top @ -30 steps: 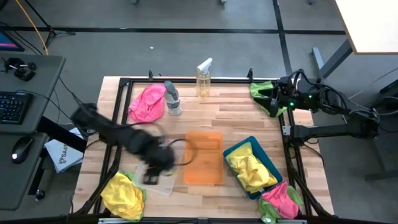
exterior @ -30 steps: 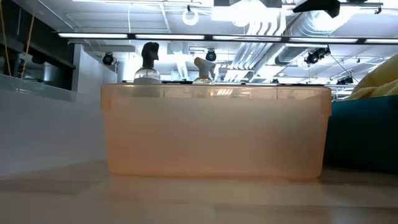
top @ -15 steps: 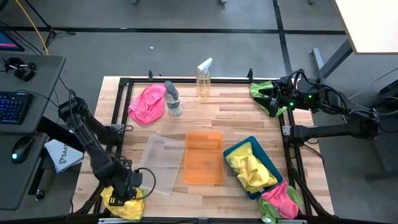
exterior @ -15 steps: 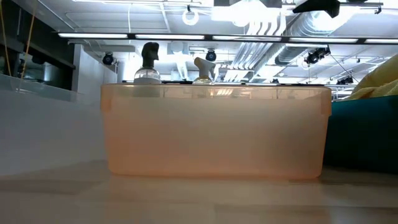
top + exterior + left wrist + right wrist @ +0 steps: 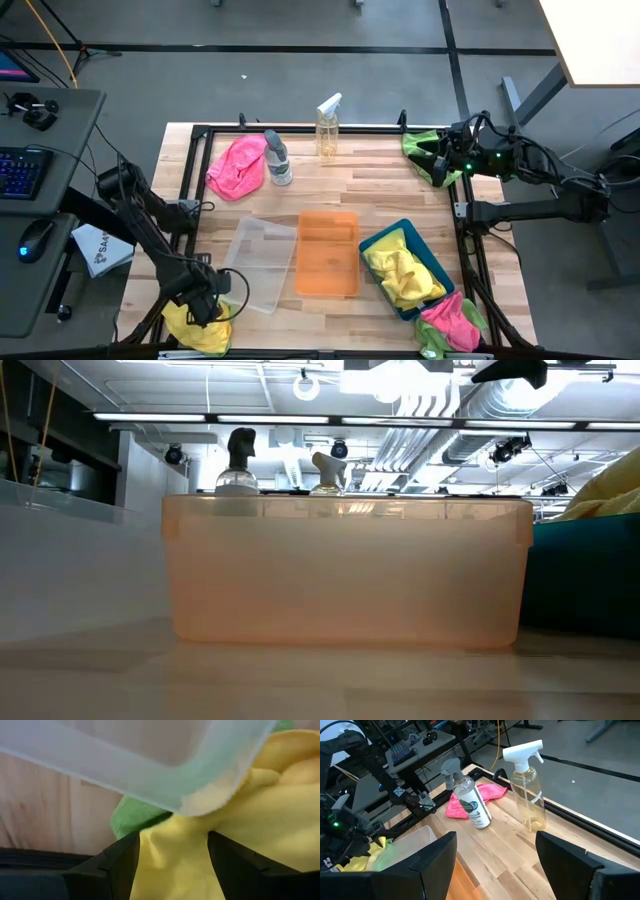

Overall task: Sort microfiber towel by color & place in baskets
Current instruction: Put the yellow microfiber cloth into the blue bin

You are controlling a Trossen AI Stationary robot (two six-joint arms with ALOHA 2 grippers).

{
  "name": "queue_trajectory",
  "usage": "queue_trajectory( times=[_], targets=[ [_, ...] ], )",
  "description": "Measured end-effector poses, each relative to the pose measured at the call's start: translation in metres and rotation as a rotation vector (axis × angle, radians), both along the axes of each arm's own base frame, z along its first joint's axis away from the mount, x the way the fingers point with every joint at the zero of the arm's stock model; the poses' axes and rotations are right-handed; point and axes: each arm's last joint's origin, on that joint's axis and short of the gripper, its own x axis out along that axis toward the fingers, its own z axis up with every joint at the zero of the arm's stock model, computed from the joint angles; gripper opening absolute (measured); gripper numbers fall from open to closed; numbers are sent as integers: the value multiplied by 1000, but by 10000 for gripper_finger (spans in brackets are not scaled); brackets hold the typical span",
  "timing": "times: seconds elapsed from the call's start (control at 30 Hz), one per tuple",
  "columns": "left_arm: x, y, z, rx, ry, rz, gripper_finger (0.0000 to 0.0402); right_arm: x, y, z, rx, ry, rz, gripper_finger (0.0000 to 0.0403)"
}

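Bench (image 5: 330,200), high view: clear basket (image 5: 262,262), orange basket (image 5: 327,252) and teal basket (image 5: 435,272) are lying side by side. Left hand (image 5: 203,312) is hovering directly over the yellow towel (image 5: 197,322) at the near-left corner (right hand (image 5: 438,163) is waiting far-right, fingers spread). Only the left wrist view is showing fingers apart astride the yellow cloth, and a green towel (image 5: 131,816) beneath.
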Motion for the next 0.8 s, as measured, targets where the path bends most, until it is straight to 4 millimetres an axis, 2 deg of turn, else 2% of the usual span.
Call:
queue_trajectory(
  times=[0.1, 0.17, 0.23, 0.33, 0.37, 0.47, 0.6, 0.7, 0.8],
  targets=[
    [0, 0, -3, -15, -8, -9, 212, 0, 0, 0, 0, 0, 0, 268],
    [-1, 0, -4, -21, 5, -10, 188, 0, 0, 0, 0, 0, 0, 268],
    [-1, -1, -4, -29, 6, -11, 145, 0, 0, 0, 0, 0, 0, 268],
    [0, -2, -1, -64, -5, -10, 42, 0, 0, 0, 0, 0, -1, 268],
    [-1, -2, 1, -78, -7, -4, 22, 0, 0, 0, 0, 0, 0, 268],
    [-1, -1, 14, -158, -10, -1, 11, 0, 0, 0, 0, 0, -1, 268],
    [0, 5, 55, -330, -65, -24, 3, 0, 0, 0, 0, 0, -1, 268],
    [2, 18, 101, -469, -170, 8, 1, 0, 0, 0, 0, 0, -1, 268],
    [7, 40, 149, -576, -310, 109, 1, 0, 0, 0, 0, 0, -1, 268]
  ],
)
